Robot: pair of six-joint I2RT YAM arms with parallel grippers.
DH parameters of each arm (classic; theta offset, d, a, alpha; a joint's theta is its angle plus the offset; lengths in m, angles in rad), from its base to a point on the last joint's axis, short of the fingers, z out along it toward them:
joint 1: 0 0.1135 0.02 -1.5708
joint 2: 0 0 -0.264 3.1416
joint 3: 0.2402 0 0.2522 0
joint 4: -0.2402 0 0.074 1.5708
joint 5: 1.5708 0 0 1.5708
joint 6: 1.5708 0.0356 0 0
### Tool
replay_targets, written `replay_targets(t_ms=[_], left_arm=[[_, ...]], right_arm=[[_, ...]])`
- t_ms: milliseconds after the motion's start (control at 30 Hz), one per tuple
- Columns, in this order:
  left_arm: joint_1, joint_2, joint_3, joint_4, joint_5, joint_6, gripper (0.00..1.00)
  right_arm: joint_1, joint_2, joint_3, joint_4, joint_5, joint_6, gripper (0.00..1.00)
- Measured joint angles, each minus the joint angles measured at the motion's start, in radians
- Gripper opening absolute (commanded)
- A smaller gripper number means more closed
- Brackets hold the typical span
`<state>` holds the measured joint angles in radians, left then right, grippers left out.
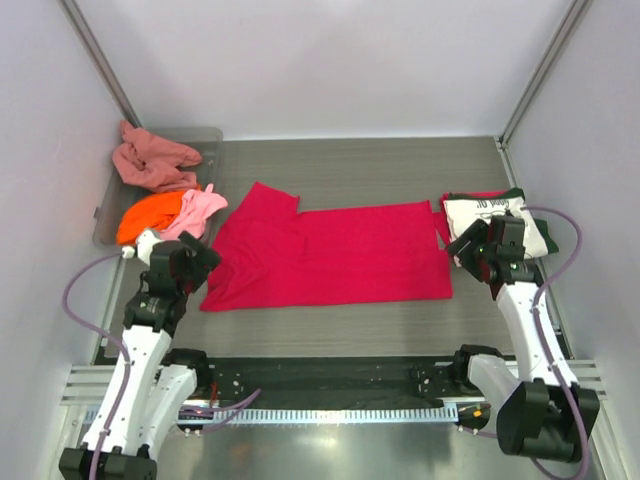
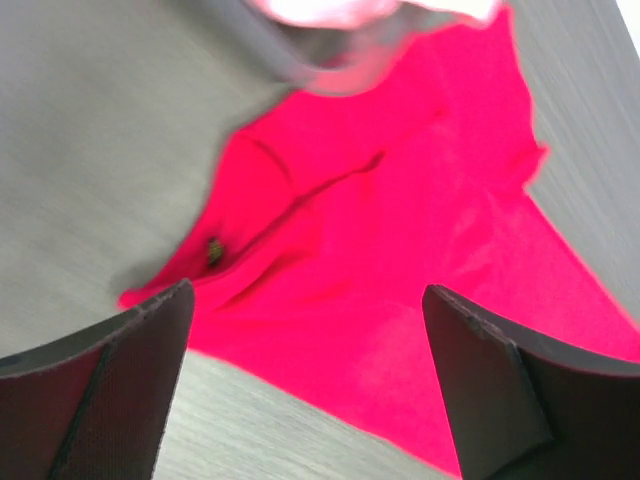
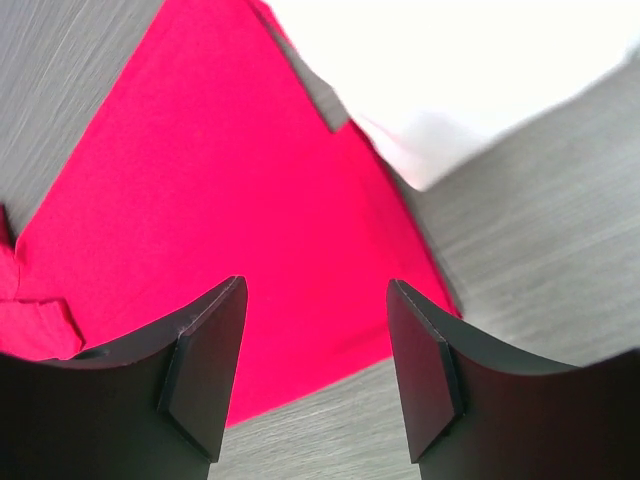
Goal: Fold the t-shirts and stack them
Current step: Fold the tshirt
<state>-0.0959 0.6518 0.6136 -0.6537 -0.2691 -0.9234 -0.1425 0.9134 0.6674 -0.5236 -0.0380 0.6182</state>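
A crimson-red t-shirt [image 1: 330, 255] lies spread flat across the middle of the table, one sleeve pointing to the back left. My left gripper [image 1: 208, 260] hovers open over its left edge, and the red cloth [image 2: 400, 220] shows between the fingers [image 2: 120, 370] with nothing gripped. At the shirt's right edge my right gripper [image 1: 466, 248] is open above the red corner [image 3: 220, 180], holding nothing. A folded cream t-shirt with dark print [image 1: 492, 212] lies at the right on top of dark green cloth [image 1: 514, 194]. Its pale edge [image 3: 450, 70] shows in the right wrist view.
A clear grey bin [image 1: 210, 140] at the back left holds a salmon-pink shirt [image 1: 150, 160], an orange shirt [image 1: 150, 215] and a light pink shirt [image 1: 198, 210] that hangs over its right rim. Frame posts stand at both back corners.
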Motion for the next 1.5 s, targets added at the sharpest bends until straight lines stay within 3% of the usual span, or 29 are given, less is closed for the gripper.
replay_targets(t_ms=[100, 233, 433, 867, 1200, 1300, 1333, 1367, 1433, 1500], left_arm=[[0.0, 0.078, 0.021, 0.077, 0.085, 0.049, 0.99], [-0.006, 0.223, 0.064, 0.16, 0.146, 0.097, 1.0], [-0.014, 0.433, 0.196, 0.274, 0.171, 0.147, 1.0], [-0.036, 0.99, 0.588, 0.447, 0.202, 0.218, 0.95], [-0.04, 1.263, 0.851, 0.456, 0.199, 0.245, 0.93], [-0.04, 1.332, 0.925, 0.447, 0.191, 0.257, 0.92], [-0.04, 1.357, 0.953, 0.444, 0.187, 0.263, 0.91], [-0.04, 1.386, 0.986, 0.433, 0.181, 0.272, 0.89], [-0.04, 1.426, 1.028, 0.42, 0.172, 0.28, 0.89], [-0.04, 1.464, 1.067, 0.404, 0.16, 0.282, 0.89]], right_arm=[[0.029, 0.096, 0.054, 0.026, -0.019, -0.024, 0.7], [0.094, 0.266, 0.162, 0.06, -0.004, -0.06, 0.7], [0.189, 0.534, 0.351, 0.105, 0.1, -0.105, 0.59], [0.186, 0.994, 0.705, 0.127, 0.193, -0.143, 0.56], [0.186, 1.212, 0.889, 0.13, 0.217, -0.173, 0.55], [0.186, 1.251, 0.938, 0.135, 0.22, -0.182, 0.38], [0.186, 1.261, 0.95, 0.139, 0.219, -0.184, 0.26], [0.186, 1.265, 0.954, 0.143, 0.213, -0.184, 0.21], [0.186, 1.268, 0.955, 0.143, 0.205, -0.18, 0.17], [0.186, 1.268, 0.955, 0.144, 0.197, -0.178, 0.24]])
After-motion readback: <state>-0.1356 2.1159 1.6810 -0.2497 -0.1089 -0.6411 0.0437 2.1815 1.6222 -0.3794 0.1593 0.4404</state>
